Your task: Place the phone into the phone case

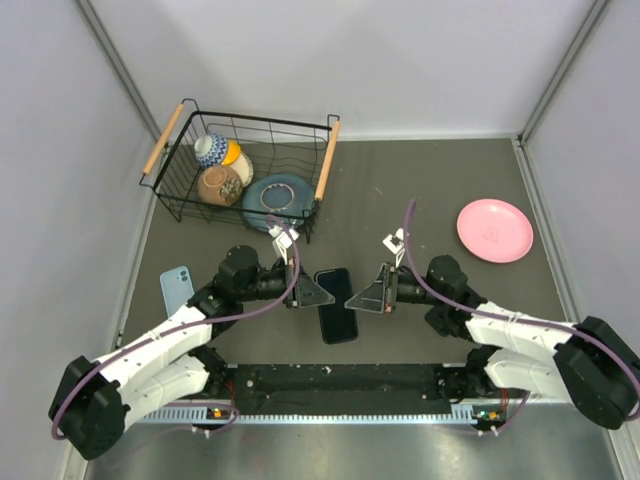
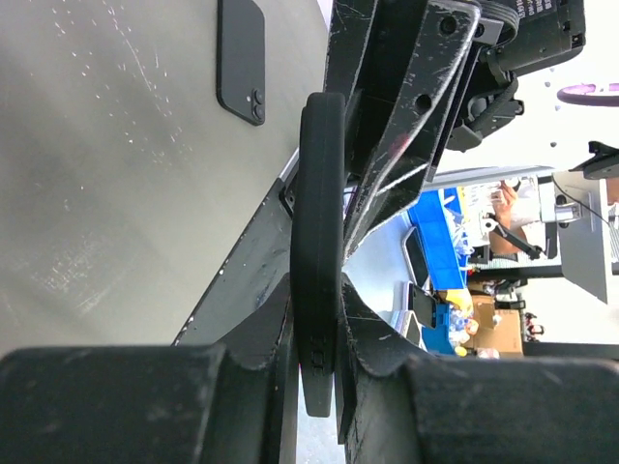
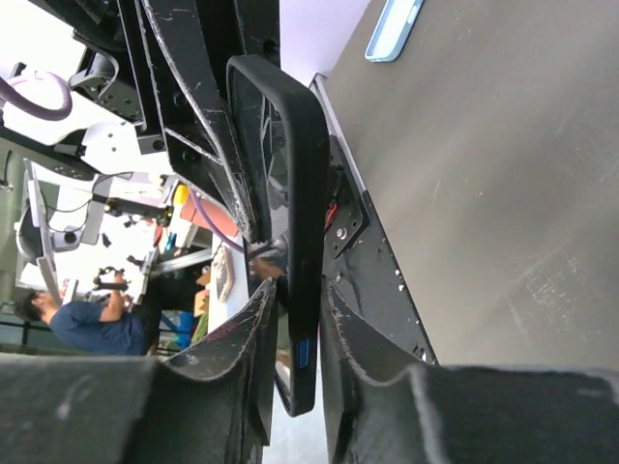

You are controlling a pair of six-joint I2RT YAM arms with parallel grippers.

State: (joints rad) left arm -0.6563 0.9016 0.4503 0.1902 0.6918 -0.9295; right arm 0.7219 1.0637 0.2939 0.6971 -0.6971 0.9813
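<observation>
Left gripper [image 1: 312,293] and right gripper [image 1: 366,298] are clamping narrow jaws on the black rubbery phone case [image 3: 308,222] at frame centre, the glossy dark phone [image 1: 338,315] apparently already sitting inside, only final pressing-in seemingly remaining.

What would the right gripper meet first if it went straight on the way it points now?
The black case, which sits between the right gripper's fingers. Straight beyond it is the left gripper, holding the opposite edge head-on and apparently very close.

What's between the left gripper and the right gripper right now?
The black phone case spans that stretch. The left gripper and the right gripper each pinch one of its long edges. The top view shows this most plainly.
</observation>
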